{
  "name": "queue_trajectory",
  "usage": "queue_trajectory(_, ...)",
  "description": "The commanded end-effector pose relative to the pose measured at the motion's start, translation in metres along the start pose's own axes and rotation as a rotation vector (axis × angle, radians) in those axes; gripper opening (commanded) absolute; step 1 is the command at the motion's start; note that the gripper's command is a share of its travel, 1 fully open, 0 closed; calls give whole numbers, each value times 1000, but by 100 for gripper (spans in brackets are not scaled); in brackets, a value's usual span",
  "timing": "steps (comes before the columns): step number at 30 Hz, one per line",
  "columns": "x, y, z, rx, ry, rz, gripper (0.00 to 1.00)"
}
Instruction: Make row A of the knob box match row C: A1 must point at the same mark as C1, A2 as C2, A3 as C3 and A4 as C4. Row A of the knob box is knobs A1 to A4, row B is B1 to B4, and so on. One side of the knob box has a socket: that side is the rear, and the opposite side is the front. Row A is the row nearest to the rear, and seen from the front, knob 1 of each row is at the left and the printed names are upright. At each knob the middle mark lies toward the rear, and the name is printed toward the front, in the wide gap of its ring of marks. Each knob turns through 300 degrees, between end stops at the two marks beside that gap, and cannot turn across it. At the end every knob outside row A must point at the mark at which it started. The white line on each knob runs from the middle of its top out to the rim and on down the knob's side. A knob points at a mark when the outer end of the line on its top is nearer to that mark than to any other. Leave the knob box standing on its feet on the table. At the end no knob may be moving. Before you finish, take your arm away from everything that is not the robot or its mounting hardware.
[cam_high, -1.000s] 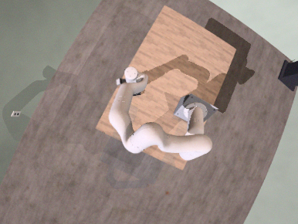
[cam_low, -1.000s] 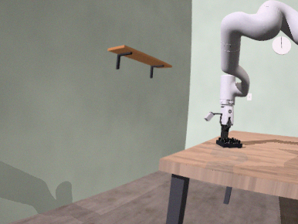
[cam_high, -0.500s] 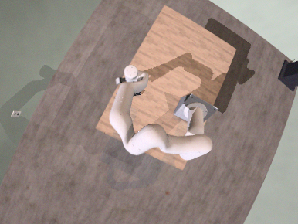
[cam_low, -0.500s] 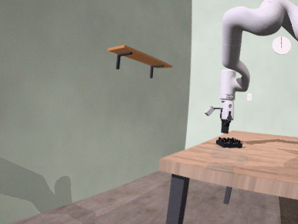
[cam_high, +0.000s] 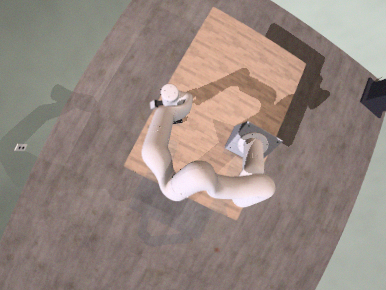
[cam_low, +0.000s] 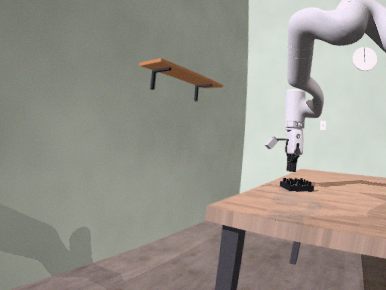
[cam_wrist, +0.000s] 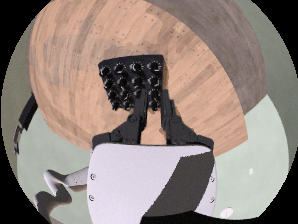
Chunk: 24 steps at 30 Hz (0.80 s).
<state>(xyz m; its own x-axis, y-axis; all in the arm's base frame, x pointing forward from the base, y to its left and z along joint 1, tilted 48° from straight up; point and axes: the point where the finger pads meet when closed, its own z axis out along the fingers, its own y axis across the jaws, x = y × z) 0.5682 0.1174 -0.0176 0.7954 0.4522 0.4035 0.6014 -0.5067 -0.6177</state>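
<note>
Pale green walls surround the wooden counter (cam_high: 200, 65) (cam_low: 330, 205) (cam_wrist: 200, 95), where our knob box (cam_low: 297, 185) (cam_wrist: 132, 82) sits. Above it hangs our end effector (cam_high: 172, 102) (cam_low: 291, 170) (cam_wrist: 154, 97), fingers slightly parted, gripping nothing. We judge we're between knob turns; next we should align squarely over one row-A knob, then descend without brushing neighbours.

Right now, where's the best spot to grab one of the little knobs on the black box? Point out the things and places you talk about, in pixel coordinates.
Probably its round side, coming from straight above, with one finger on each side. The knobs stand up from the top of the knob box (cam_low: 297, 185) (cam_wrist: 131, 80) in close rows, so reaching sideways could bump neighbours. The end effector (cam_low: 291, 171) (cam_wrist: 154, 97) already points down.
</note>
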Motion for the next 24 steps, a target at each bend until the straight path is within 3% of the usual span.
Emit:
queue_trajectory(1,1,0,-1,-1,1,-6,19)
queue_trajectory(9,1,0,-1,-1,1,-77,19)
queue_trajectory(24,1,0,-4,-1,1,-458,19)
